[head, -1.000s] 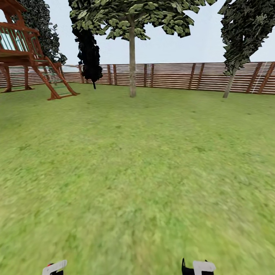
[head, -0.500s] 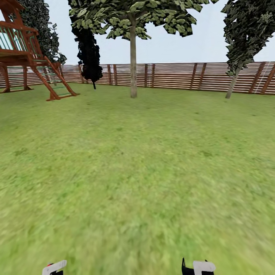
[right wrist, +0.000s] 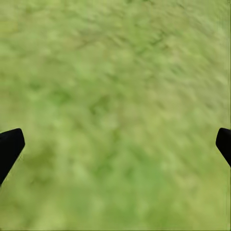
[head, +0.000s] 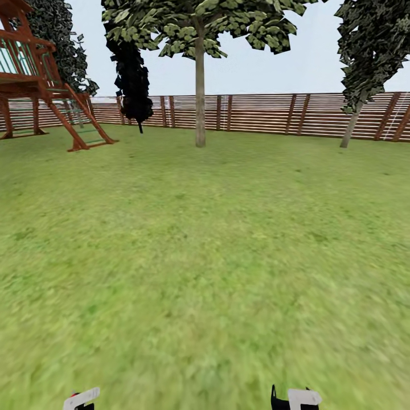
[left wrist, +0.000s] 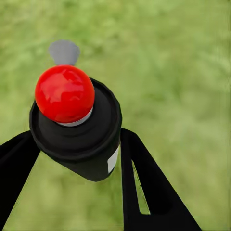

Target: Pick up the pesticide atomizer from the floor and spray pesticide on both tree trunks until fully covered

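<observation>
In the left wrist view my left gripper (left wrist: 77, 159) is shut on the pesticide atomizer (left wrist: 82, 139), a small black bottle with a round red top, held above the grass. My right gripper (right wrist: 115, 144) is open, its black fingertips (right wrist: 9, 147) far apart with only grass between them. In the head view the white backs of the left gripper (head: 81, 398) and the right gripper (head: 296, 397) peek in at the bottom edge. Far ahead across the lawn (head: 205, 256) stands a tree with a straight pale trunk (head: 200, 102) and blocky green leaves.
A brown slat fence (head: 267, 114) rings the back of the garden. A wooden play tower with a ladder (head: 51, 85) stands at the far left. Dark-leaved thin trees (head: 134, 80) stand near the fence, and another (head: 356, 108) leans at the far right.
The whole head view has shifted a little: the pale trunk and fence sit slightly further right and lower, so the camera has moved. Both grippers stay as they were.
</observation>
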Tool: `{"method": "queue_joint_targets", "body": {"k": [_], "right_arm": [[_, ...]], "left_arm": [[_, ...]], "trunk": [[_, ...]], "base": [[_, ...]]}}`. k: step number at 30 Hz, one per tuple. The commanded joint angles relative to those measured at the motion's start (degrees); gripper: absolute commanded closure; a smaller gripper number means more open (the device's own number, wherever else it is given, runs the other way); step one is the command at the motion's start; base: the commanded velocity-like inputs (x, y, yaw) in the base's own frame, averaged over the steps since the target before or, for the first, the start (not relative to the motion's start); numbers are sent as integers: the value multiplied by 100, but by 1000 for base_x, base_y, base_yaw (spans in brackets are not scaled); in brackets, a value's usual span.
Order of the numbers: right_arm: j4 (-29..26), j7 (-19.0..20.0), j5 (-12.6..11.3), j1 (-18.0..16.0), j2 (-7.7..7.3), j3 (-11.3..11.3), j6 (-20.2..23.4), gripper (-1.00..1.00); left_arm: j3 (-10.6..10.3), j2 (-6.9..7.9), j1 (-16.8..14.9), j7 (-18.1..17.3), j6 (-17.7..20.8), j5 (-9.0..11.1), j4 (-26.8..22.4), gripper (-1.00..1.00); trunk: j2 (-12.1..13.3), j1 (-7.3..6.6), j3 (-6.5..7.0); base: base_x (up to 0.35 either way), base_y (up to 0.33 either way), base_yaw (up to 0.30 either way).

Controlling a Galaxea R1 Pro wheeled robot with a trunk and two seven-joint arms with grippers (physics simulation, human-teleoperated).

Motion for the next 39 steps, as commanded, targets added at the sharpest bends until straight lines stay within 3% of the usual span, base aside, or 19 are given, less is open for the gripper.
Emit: {"method": "queue_joint_targets", "body": {"k": [1,39], "right_arm": [[4,-38,61,-3,1,-32,-7,-100],[5,-38,63,-3,1,-30,-7,-100]], "left_arm": [[41,2,-5,13,-20,-60,5,100],[41,5,-5,13,-27,-60,0,100]], "trunk": [[-2,3,-5],[-2,3,-5]], "base": [[339,120,0],[338,120,0]]}}
